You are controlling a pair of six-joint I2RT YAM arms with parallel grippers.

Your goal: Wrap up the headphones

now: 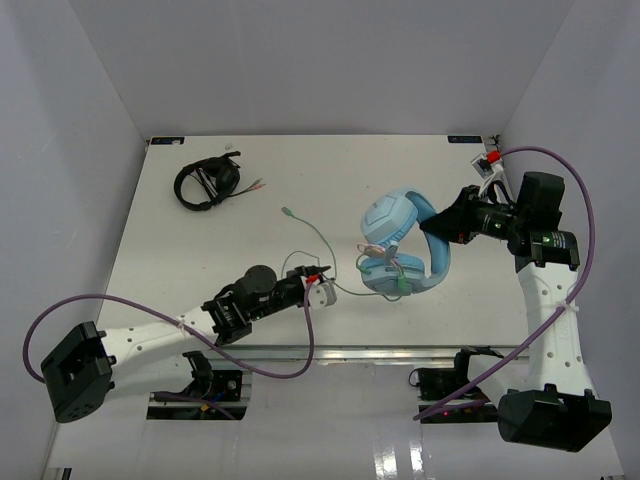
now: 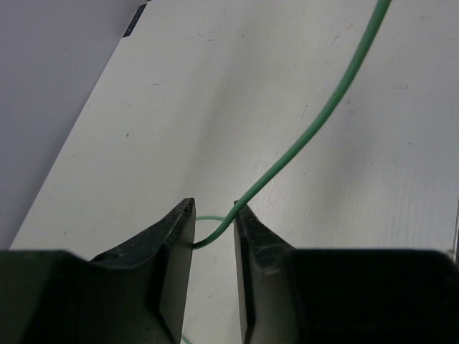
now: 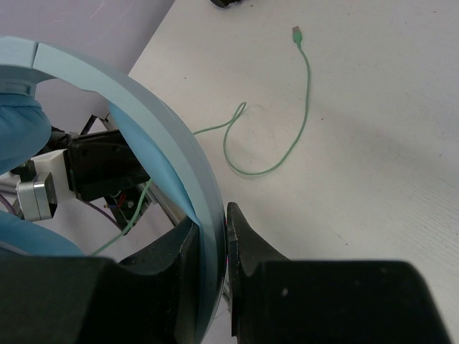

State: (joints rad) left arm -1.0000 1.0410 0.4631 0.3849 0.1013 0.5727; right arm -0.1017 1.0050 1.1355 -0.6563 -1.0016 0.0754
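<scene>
A white desk point(image 1: 180, 250) stands boxed in by plain pale grey walls point(image 1: 70, 150) on its left, far and right sides. A pair of black headphones point(image 1: 207, 184) lies near the far left corner.

The headphones point(image 1: 392, 218) are light blue, with blue ear cups and a broad padded headband point(image 3: 165, 143). They sit right of the desk's middle, with the band towards the right edge.

Their thin pale green cable point(image 2: 323, 118) trails left across the desk. Its plug point(image 3: 295, 32) lies loose on the surface, towards the far edge.

The right jaws are closed on the headband, one finger on each face of it. The left jaws, near the middle of the near edge, stand narrowly apart. The cable runs through their gap, brushing one inner face, and the gap is wider than the cable.
</scene>
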